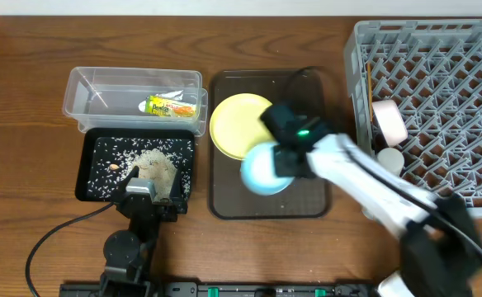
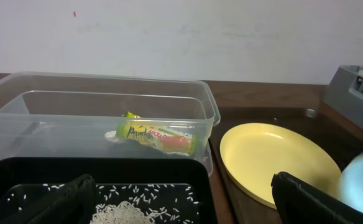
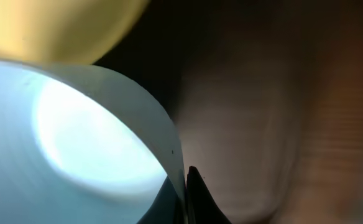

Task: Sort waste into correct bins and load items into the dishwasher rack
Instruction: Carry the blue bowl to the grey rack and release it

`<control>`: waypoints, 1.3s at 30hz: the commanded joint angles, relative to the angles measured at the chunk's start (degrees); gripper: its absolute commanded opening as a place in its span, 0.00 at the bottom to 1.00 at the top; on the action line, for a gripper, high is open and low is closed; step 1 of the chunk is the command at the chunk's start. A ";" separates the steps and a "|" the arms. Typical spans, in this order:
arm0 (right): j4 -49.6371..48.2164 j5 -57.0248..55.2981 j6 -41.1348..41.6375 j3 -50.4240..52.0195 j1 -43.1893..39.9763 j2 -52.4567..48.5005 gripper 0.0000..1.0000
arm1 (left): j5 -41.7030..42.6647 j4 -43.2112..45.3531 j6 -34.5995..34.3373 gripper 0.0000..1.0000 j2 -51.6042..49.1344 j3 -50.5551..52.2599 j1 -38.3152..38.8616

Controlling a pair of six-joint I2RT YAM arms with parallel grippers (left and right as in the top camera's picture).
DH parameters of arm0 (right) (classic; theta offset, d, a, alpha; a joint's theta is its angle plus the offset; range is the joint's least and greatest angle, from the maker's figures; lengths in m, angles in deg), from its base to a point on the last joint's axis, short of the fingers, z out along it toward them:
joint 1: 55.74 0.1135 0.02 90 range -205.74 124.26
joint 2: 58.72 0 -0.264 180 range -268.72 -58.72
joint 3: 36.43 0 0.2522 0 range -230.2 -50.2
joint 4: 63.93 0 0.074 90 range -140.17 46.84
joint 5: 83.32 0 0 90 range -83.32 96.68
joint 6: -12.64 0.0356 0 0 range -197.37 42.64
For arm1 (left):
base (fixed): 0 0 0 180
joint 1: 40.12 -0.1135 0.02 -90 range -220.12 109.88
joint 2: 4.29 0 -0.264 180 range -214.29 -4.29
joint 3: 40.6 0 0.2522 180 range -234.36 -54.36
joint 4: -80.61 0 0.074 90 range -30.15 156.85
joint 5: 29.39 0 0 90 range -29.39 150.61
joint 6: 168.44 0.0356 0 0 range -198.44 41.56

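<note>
Dishwasher rack (image 1: 439, 107) is standing at the desk's right side, beside the brown serving tray (image 1: 307, 198). Over that tray, against the yellow plate (image 1: 233, 124), the light blue bowl (image 1: 262, 169) is being pinched at its rim by the right claw (image 1: 286, 157). A level lift should clear the rack wall. Left claw (image 2: 181, 185) is hovering, fingers apart.

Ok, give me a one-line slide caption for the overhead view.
Right tool on the light blue bowl beside the yellow plate; wrapper in clear tub, rice in black tray.
</note>
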 commanded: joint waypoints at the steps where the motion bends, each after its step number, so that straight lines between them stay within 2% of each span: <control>1: 1.88 -24.96 -0.31 -0.39 -4.52 10.12 0.01 | -0.52 -2.19 1.01 0.92 0.39 1.01 -0.31; 5: 2.19 -46.95 -0.68 -0.39 -9.84 18.05 0.01 | -0.52 -2.16 0.98 0.92 0.39 1.01 -0.31; 10: 0.09 -58.86 -2.67 -0.37 -18.71 21.35 0.01 | -0.52 -2.16 0.98 0.92 0.39 1.01 -0.31; 17: -5.11 -59.04 -10.43 -0.31 -31.10 15.34 0.01 | -0.52 -2.19 0.98 0.92 0.39 1.01 -0.31; 22: -12.76 -58.95 -19.37 -0.31 -35.67 7.41 0.01 | -0.52 -2.16 0.98 0.92 0.39 1.01 -0.31; 28: -17.79 -58.80 -29.14 -0.31 -35.47 0.07 0.01 | -0.52 -2.16 0.98 0.92 0.39 1.01 -0.31; 39: -14.86 -49.81 -29.18 -0.31 -28.26 -2.25 0.02 | -0.52 -2.16 0.98 0.92 0.39 1.01 -0.31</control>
